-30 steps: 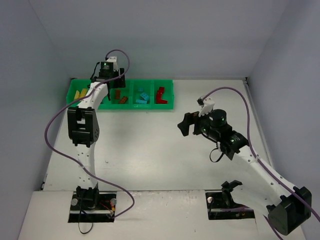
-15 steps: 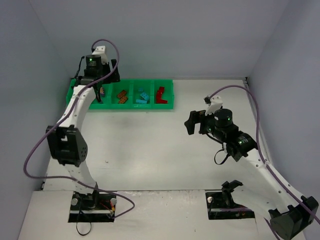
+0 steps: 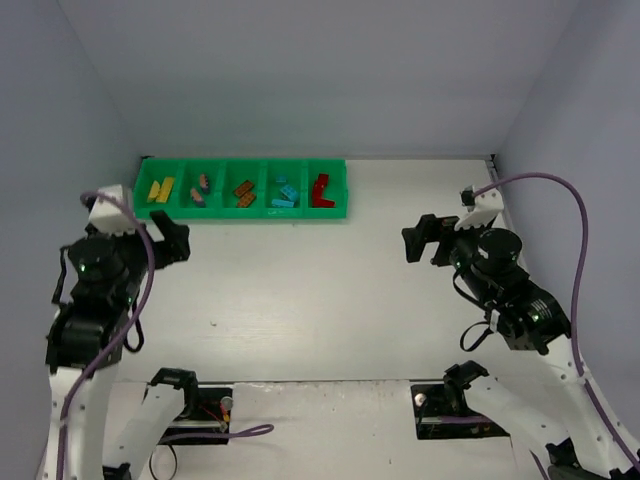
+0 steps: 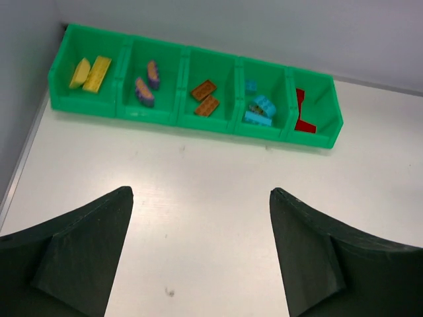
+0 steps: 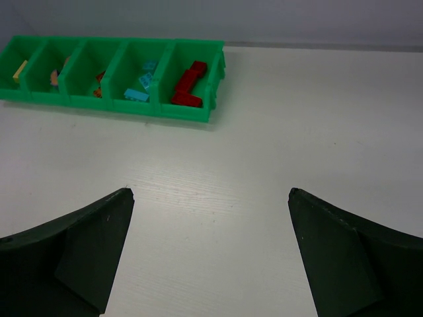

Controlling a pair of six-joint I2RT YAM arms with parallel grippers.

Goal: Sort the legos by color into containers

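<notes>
A second earlier the left arm had been stretched out over the left end of the tray. Now it had swung back to the near left corner, well apart from the tray. The right arm had also drawn back toward the right wall. Both had left the work area.

The left fingers were spread wide with nothing between them, and the right fingers were the same, released and empty.

Every brick I could see lay inside the tray at the far left of the counter. The yellow ones were in the leftmost compartment and the purple ones in the next. The brown ones sat in the middle, then the cyan ones, with the red ones at the right end. Each compartment held one colour. I saw no loose brick on the counter in any view.

To my eye the pull-back came after the last drop-off. The sort looked finished, with both arms heading to rest.
</notes>
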